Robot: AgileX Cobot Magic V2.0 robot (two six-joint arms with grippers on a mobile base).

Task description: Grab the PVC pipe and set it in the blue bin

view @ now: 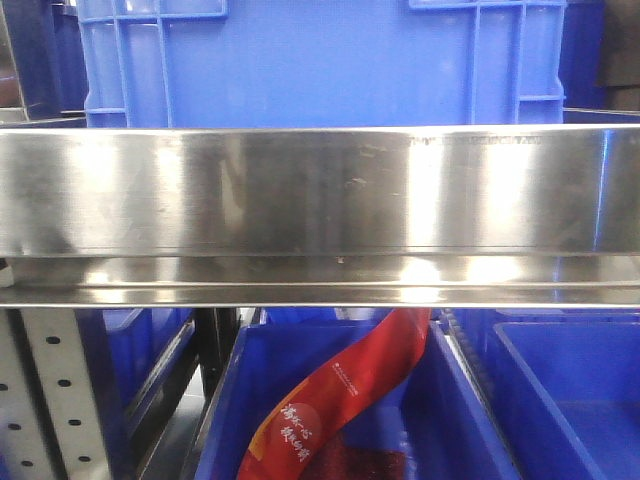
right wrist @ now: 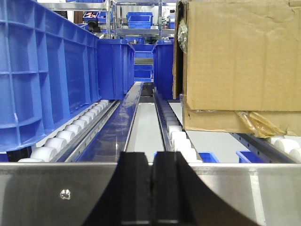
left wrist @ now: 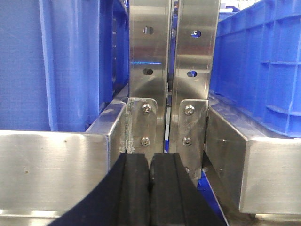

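Note:
No PVC pipe shows in any view. A blue bin (view: 320,60) stands on the steel shelf rail (view: 320,190) in the front view; more blue bins sit below it (view: 340,420). My left gripper (left wrist: 149,162) is shut and empty, its black fingers pressed together in front of the steel rack uprights (left wrist: 148,70), between two blue bins (left wrist: 56,61). My right gripper (right wrist: 151,160) is shut and empty, just before a steel rail, facing a roller lane between a blue bin (right wrist: 42,70) and a cardboard box (right wrist: 240,61).
A red printed bag (view: 340,400) lies in the lower middle bin. White rollers (right wrist: 75,129) line the shelf lanes. More blue bins (right wrist: 115,68) stand further down the lane. A perforated steel post (view: 55,400) stands at the lower left.

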